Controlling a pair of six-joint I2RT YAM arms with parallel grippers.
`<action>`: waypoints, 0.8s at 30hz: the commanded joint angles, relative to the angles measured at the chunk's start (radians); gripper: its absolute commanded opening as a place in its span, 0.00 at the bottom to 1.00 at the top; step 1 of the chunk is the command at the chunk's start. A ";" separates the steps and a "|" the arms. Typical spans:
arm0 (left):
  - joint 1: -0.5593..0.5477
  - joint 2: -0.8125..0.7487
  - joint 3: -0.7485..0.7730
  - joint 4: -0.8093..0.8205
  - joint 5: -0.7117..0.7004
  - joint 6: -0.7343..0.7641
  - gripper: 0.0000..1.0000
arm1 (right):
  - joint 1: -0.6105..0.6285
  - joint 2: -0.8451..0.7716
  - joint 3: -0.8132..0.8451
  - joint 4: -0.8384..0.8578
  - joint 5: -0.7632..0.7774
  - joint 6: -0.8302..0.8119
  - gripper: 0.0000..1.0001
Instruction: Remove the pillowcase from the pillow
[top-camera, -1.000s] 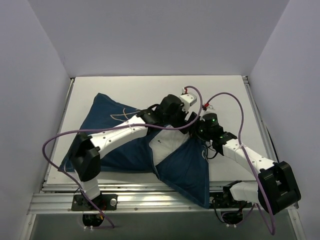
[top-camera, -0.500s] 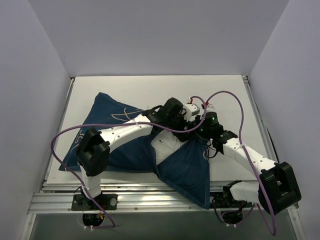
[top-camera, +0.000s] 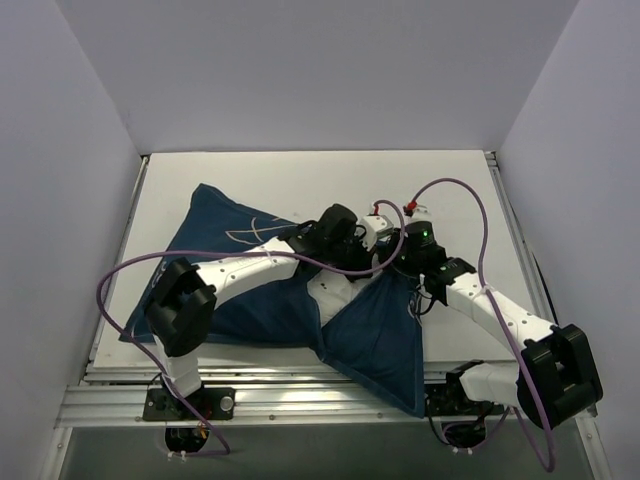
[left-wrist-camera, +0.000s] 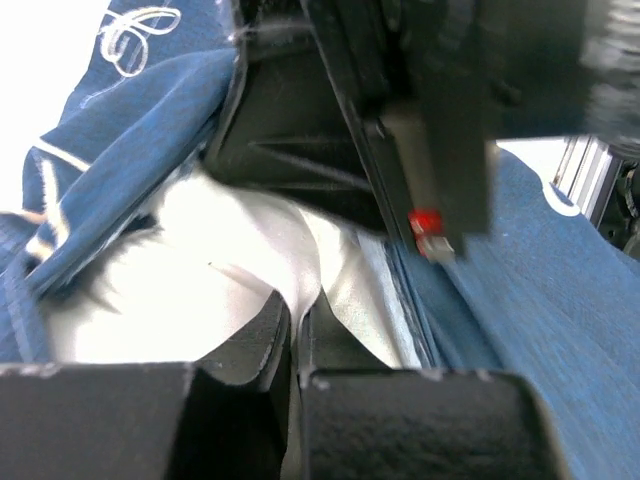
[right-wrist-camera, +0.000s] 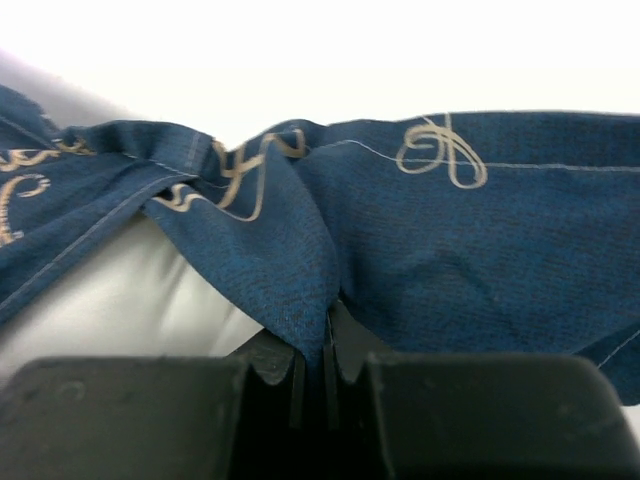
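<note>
The left gripper (left-wrist-camera: 297, 338) is clenched on a fold of the plump white cushion pillow (left-wrist-camera: 190, 290). The right gripper (right-wrist-camera: 327, 350) pinches the navy-blue, line-drawn fabric pillowcase (right-wrist-camera: 480, 250) (bunched at the jaws).

The pillowcase (top-camera: 370, 340) lies slantwise on the surface (top-camera: 300, 180). One corner points toward the far left, and the opposite end overhangs the near edge, right of centre. The pillow (top-camera: 333, 292) sits inside it and is exposed only at the opening near the middle of the surface, with cover fabric to its left, right and near side. The left tool (left-wrist-camera: 297, 330) sits at that opening, over the pillow. A fold of pillow fabric appears to be caught between its fingers, though the close view is blurred. The right tool (right-wrist-camera: 325, 350) stands just right of it, at the rim of the opening, with a fold of the pillowcase between its fingers. The left arm crosses above the cover's left half.
</note>
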 joint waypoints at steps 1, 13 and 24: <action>-0.006 -0.135 -0.097 -0.021 -0.016 -0.039 0.02 | -0.022 0.003 0.030 -0.052 0.187 -0.007 0.00; -0.015 -0.588 -0.499 0.087 -0.171 -0.211 0.02 | -0.200 0.061 0.048 -0.153 0.238 0.032 0.00; 0.006 -0.898 -0.701 0.046 -0.398 -0.355 0.02 | -0.257 0.116 0.064 -0.173 0.281 0.059 0.00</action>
